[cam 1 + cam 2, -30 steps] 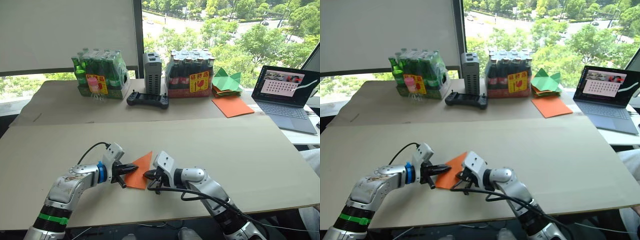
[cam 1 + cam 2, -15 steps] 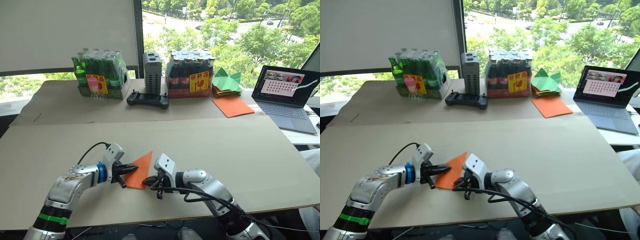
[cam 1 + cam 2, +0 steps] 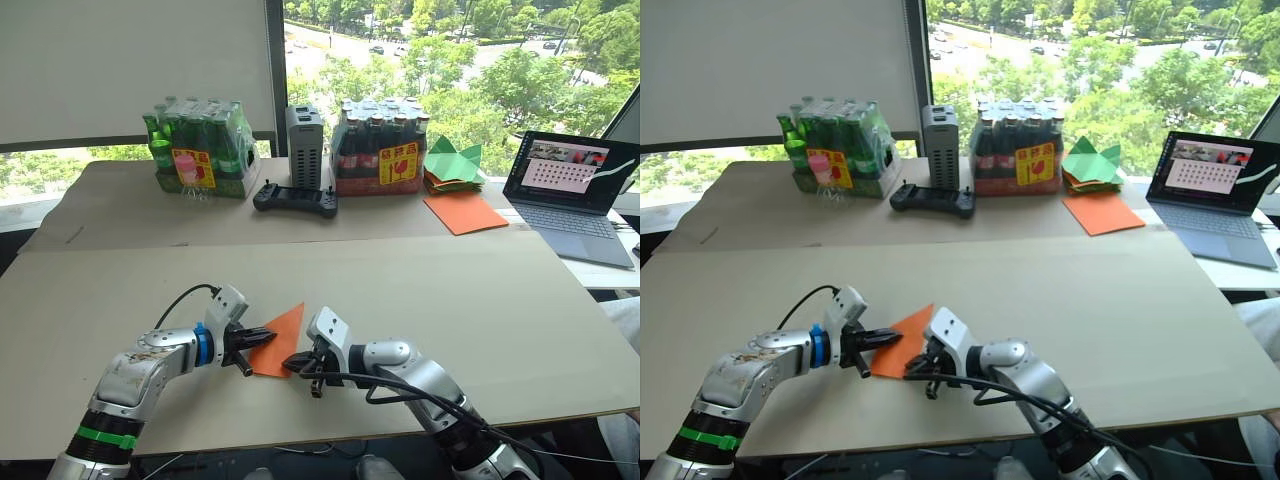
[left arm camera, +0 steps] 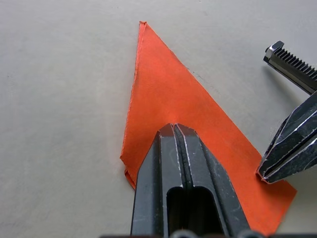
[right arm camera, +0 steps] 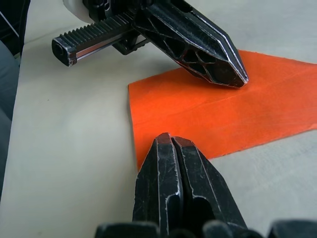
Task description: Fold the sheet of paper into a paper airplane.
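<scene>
Folded wedge stage. The paper airplane (image 3: pixel 279 340) lies flat on the near table (image 3: pixel 480 300), a pointed orange triangle between the two grippers; its long axis runs from the broad near end to a tip aimed away from the robot, toward the black handheld controller (image 3: pixel 294 200). The left gripper (image 3: pixel 263 338), fingers pressed together and grasping nothing, rests its tips on the paper's left side. The right gripper (image 3: pixel 292 364), likewise clenched and empty, touches the paper's near right edge. Both arms sit about equally close to the paper, flanking it; any next crease would likely run along the long axis between them
</scene>
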### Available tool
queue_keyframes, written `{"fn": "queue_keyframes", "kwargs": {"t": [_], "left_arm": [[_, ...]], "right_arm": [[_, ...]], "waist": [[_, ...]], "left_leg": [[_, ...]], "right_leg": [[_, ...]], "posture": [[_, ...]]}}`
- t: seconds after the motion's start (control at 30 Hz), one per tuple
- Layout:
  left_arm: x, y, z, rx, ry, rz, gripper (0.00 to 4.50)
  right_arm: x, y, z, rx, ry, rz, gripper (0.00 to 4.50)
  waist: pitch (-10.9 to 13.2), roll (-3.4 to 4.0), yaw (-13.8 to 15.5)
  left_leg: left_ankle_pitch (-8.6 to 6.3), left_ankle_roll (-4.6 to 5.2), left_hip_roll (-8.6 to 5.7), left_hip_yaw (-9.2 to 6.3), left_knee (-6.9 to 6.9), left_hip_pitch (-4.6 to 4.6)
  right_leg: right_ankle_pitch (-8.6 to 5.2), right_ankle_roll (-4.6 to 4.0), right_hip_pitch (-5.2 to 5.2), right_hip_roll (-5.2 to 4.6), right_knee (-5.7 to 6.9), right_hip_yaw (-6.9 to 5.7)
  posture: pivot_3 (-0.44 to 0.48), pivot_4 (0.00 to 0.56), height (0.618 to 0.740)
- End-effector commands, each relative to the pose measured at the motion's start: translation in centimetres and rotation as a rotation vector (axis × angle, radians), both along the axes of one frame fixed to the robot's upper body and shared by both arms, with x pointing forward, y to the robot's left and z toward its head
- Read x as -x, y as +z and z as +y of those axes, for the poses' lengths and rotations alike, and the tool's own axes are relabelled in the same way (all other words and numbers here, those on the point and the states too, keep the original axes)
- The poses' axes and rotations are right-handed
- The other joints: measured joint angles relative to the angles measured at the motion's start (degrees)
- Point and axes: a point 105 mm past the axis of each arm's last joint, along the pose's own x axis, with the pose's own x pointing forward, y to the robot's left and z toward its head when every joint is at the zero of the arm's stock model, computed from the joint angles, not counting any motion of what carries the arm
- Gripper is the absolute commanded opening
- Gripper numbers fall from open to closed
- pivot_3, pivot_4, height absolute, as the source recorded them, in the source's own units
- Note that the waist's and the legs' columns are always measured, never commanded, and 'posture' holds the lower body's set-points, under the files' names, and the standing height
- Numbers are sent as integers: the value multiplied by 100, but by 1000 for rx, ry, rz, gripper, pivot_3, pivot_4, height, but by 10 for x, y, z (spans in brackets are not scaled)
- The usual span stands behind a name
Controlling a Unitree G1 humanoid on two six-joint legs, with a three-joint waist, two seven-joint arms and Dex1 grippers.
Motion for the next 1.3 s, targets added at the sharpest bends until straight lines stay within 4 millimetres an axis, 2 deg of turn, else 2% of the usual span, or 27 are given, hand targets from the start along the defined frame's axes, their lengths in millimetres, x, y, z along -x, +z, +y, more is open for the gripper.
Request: {"fn": "queue_keyframes", "kwargs": {"t": [0.03,0.3,0.43,0.77,1.3], "left_arm": [[2,-9,5,-33,16,35,43],[2,-9,5,-33,16,36,43],[1,-8,5,-32,17,34,43],[-7,-3,2,-16,39,13,43],[-12,-6,12,-40,72,8,43]], "right_arm": [[-19,-3,-10,42,-98,-46,0],[-41,0,-18,49,-192,-109,0],[-36,-1,-14,51,-155,-115,0],[-6,-7,0,66,-3,-97,0],[-9,-9,-1,83,-13,-106,0]], "waist": [[0,0,-1],[0,0,2],[0,0,2],[0,0,9],[0,0,-7]], "left_leg": [[0,0,0,0,0,0],[0,0,0,0,-1,0],[0,0,0,0,-1,0],[0,0,0,0,-1,0],[0,0,0,-1,-3,0]], "right_leg": [[0,0,0,0,0,0],[1,-1,0,-1,0,0],[1,-1,0,0,0,0],[0,0,0,-1,-1,0],[0,-1,-1,0,0,0]], "posture": [[0,150,740],[0,150,740],[0,150,740],[0,150,740],[0,150,740]]}}
